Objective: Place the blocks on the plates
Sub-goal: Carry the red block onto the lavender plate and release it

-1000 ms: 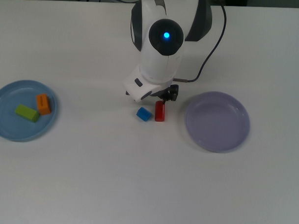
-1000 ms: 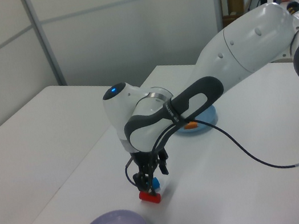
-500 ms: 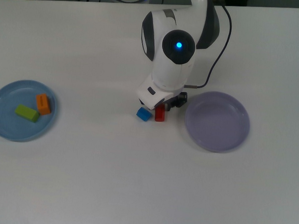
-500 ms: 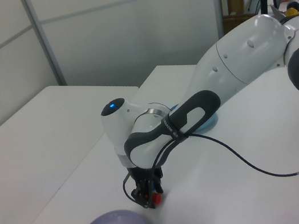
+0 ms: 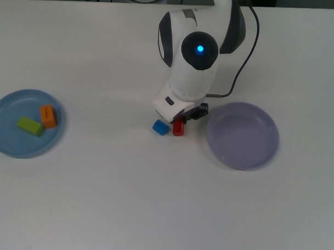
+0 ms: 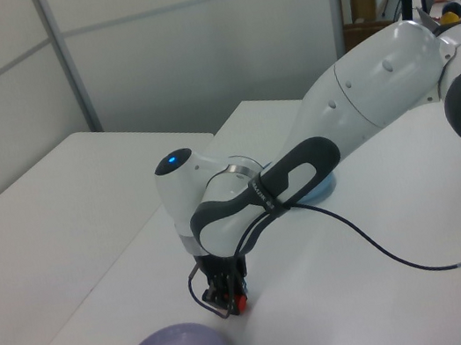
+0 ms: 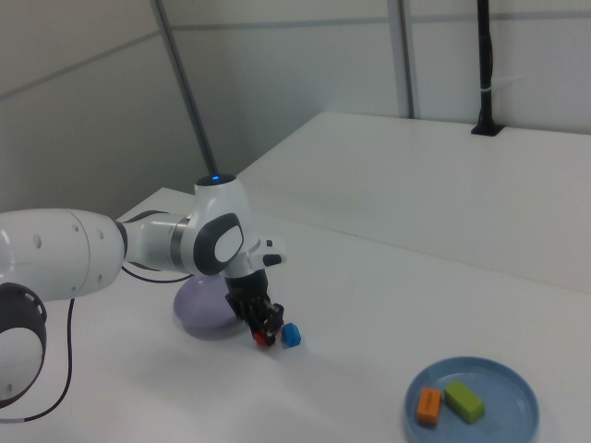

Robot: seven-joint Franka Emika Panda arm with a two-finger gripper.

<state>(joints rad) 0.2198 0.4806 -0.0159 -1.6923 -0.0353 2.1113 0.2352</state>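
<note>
My gripper [image 5: 180,123] is down at the table over the red block [image 5: 178,129], which shows just under it in the left view [image 6: 241,300] and the right view [image 7: 262,339]. The blue block [image 5: 160,127] lies on the table right beside them, on the top view's left. The lavender plate [image 5: 242,136] sits bare a short way off on the top view's right. At the top view's far left, the light blue plate [image 5: 12,144] holds the orange block [image 5: 47,115] and the green block [image 5: 30,125].
The arm's white body and its black cable [image 5: 243,56] reach in from the top view's upper edge, above the two blocks. White table [image 5: 153,201] spreads in front of the blocks and between the two plates.
The arm moved toward the top view's right and came down over the red block, hiding more of it. The blocks and plates have not moved.
</note>
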